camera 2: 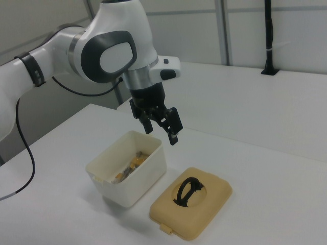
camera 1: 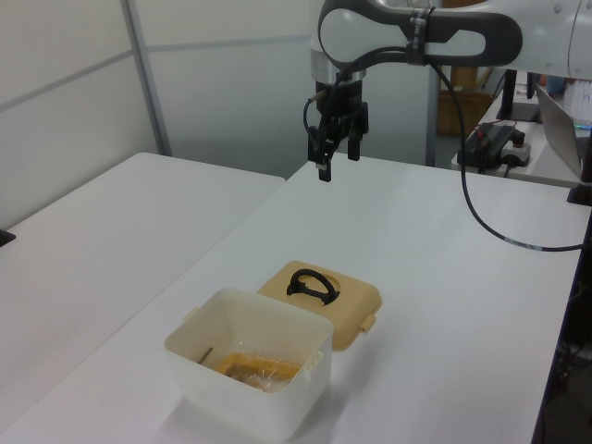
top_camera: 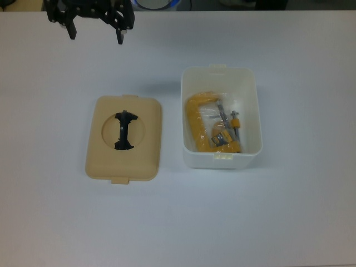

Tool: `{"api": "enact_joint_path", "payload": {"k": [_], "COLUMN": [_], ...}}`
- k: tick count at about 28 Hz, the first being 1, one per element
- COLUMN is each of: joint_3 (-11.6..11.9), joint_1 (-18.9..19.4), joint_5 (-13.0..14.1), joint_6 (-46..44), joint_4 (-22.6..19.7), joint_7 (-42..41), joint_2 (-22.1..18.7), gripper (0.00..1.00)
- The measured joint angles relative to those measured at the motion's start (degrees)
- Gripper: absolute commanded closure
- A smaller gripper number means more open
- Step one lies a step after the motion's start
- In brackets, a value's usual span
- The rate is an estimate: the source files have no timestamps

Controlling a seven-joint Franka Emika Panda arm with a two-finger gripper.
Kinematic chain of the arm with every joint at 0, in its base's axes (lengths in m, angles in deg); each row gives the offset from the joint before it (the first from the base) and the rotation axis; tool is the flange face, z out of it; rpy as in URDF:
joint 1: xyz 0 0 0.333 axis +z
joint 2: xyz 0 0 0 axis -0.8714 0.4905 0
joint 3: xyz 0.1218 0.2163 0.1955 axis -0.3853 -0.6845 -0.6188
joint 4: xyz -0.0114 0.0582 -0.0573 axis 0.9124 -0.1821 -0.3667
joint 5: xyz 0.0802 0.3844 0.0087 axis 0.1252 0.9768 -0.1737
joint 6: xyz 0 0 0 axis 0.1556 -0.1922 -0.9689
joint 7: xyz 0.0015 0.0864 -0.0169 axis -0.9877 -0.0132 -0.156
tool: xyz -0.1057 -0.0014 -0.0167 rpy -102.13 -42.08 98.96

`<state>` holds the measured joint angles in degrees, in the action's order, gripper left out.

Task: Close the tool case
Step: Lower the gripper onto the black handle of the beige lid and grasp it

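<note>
The tool case is in two parts on the white table. Its white tub [top_camera: 221,158] [camera 1: 250,393] [camera 2: 143,176] stands uncovered, with a yellow clamp [top_camera: 201,122] and small metal pieces inside. Its tan lid [top_camera: 123,161] [camera 1: 356,301] [camera 2: 209,209] lies flat beside the tub, to the tub's left in the top view, with the black handle [top_camera: 124,131] [camera 1: 313,285] [camera 2: 188,191] in its round recess facing up. My gripper [top_camera: 95,34] [camera 1: 337,166] [camera 2: 162,133] hangs open and empty well above the table, beyond the lid's far edge.
A second white table [camera 1: 111,231] adjoins on the left view's left. A laptop and cables [camera 1: 518,139] sit on a bench behind. A black post [camera 2: 269,38] stands at the far table edge in the right view.
</note>
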<state>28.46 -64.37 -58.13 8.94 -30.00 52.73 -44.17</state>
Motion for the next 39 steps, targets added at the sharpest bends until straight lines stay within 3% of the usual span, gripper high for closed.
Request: {"api": "enact_joint_path", "payload": {"k": [9, 21, 29, 39], "joint_3": [-0.05, -0.19, -0.28, -0.28], "joint_1": [0.4, 1.18, 2.73, 3.35], "joint_5": [-2.01, -2.15, -2.15, -2.18], "joint_6": [1.84, 4.33, 13.69, 18.26], "joint_4": [-1.31, -3.92, -8.5, -8.76], "joint_7": [0.0, 0.51, 3.18, 4.67], "joint_2": [2.86, 6.22, 10.0, 13.35], "gripper": [0.0, 0.0, 0.0, 0.0]}}
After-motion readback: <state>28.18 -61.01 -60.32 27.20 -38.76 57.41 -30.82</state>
